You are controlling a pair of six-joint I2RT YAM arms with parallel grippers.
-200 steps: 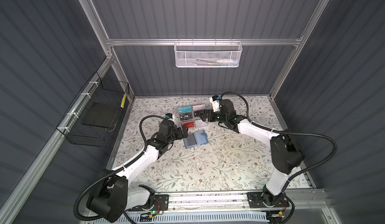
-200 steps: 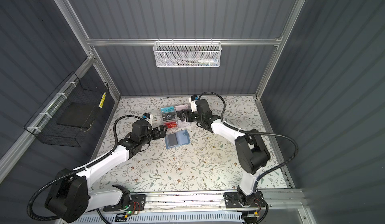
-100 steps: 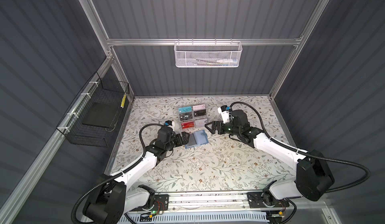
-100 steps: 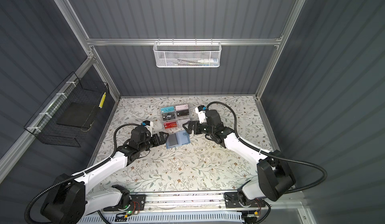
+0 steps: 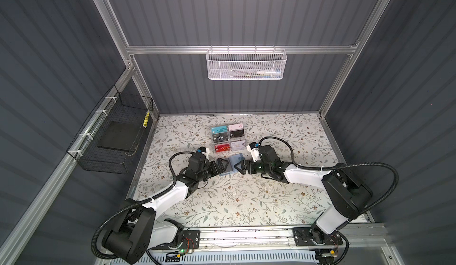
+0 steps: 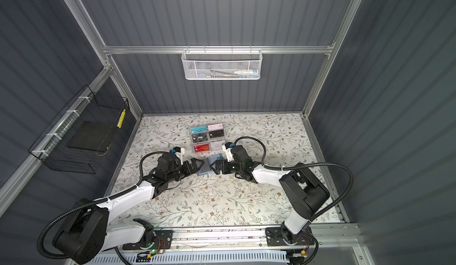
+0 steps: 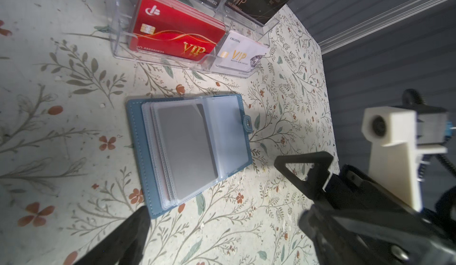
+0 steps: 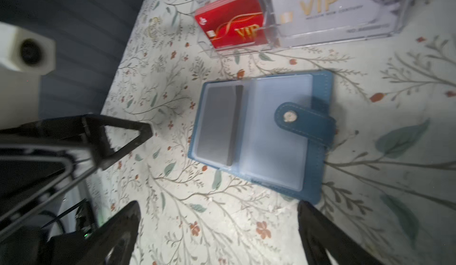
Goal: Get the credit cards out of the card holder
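Student: Where is the card holder (image 5: 231, 166)?
Tutor: Open on the floral tabletop (image 5: 246, 202), between the left gripper (image 5: 224, 167) and right gripper (image 5: 238, 168). Both stand spread and empty beside its edges. A credit card (image 7: 187, 147) sits sleeved inside.

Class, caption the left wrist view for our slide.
Open blue card holder on the floral table, a grey credit card showing through its top sleeve, beside a clear rack of VIP cards.

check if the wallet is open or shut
Open: the wallet lies spread flat, clear sleeves facing up, snap tab undone.
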